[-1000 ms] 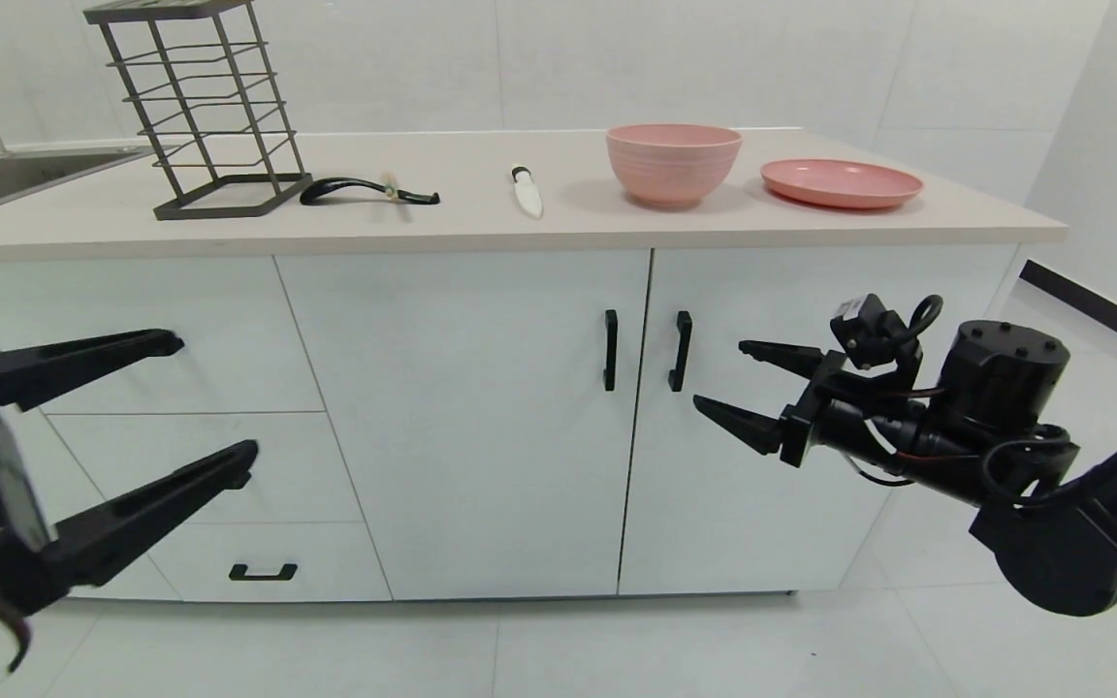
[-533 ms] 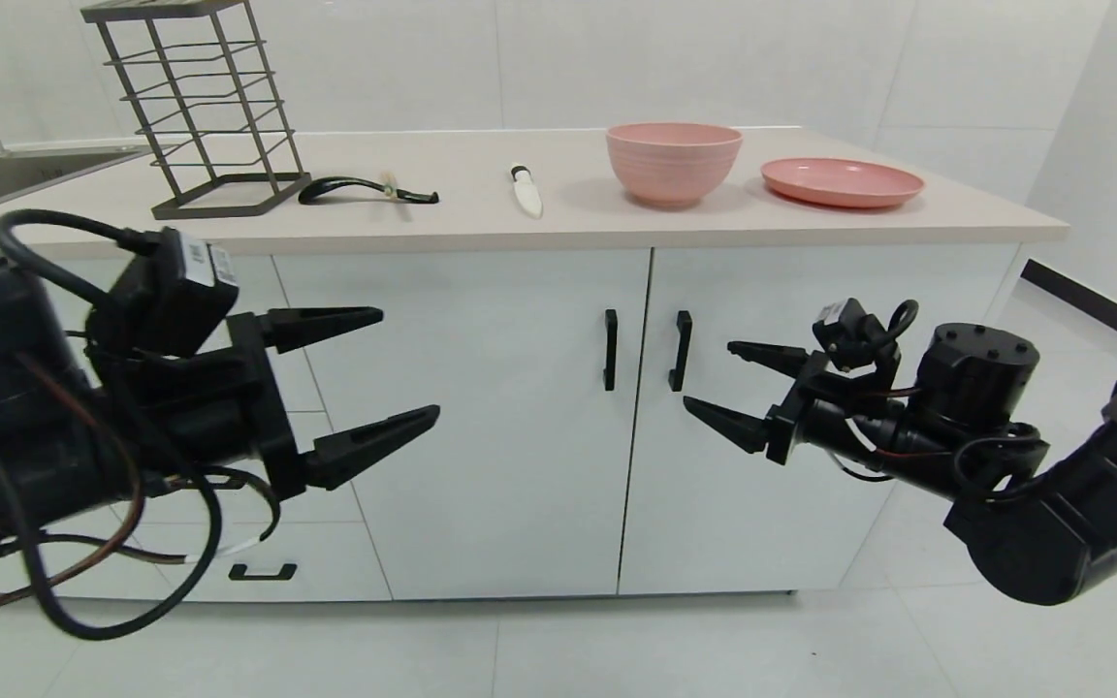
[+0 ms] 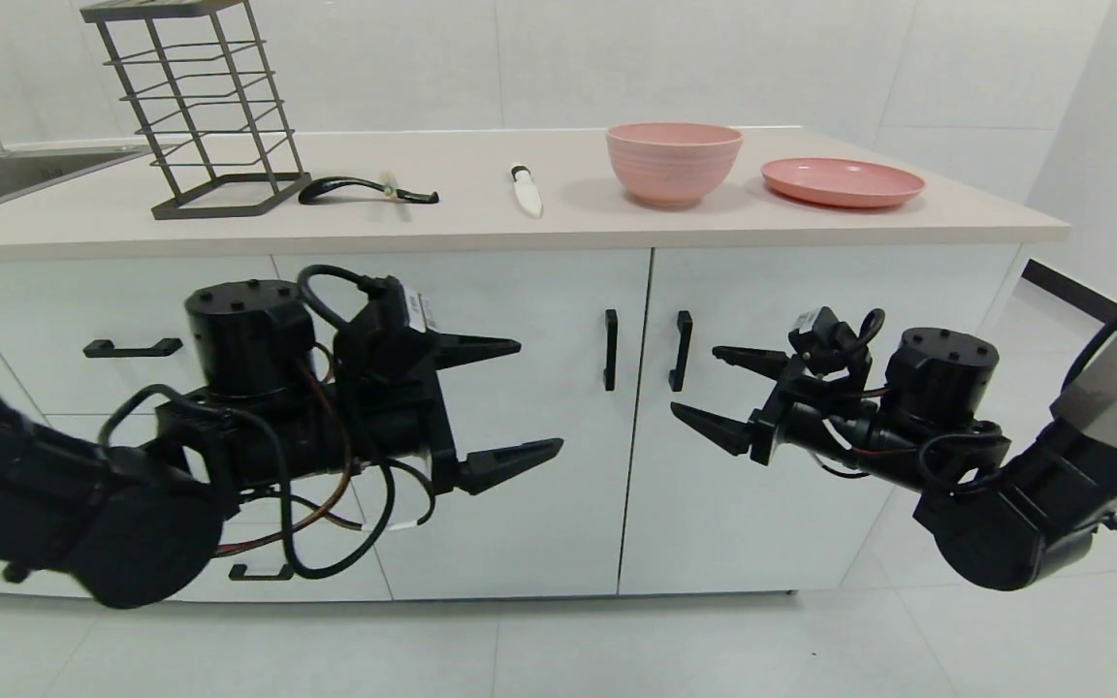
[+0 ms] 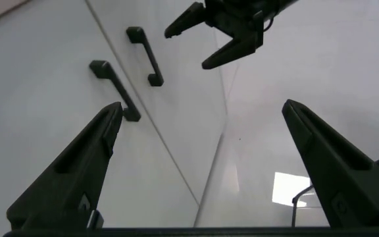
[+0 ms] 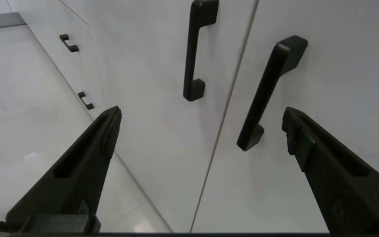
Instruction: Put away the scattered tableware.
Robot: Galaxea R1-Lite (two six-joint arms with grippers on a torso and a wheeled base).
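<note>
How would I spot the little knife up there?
Look along the long beige counter above the white cupboards. Left of the pink bowl lies the knife, alone. It is small, straight and white with a black end, unlike the curved black spoon farther left.

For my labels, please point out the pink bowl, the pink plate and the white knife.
pink bowl point(image 3: 673, 167), head view, outer wall.
pink plate point(image 3: 842, 180), head view, inner face.
white knife point(image 3: 527, 198), head view, white part.

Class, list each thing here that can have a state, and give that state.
left hand, open and empty
right hand, open and empty
cabinet doors, both shut
top drawer, shut
bowl, upright on the counter
plate, flat on the counter
rack, upright, holding nothing
knife, lying flat
</note>
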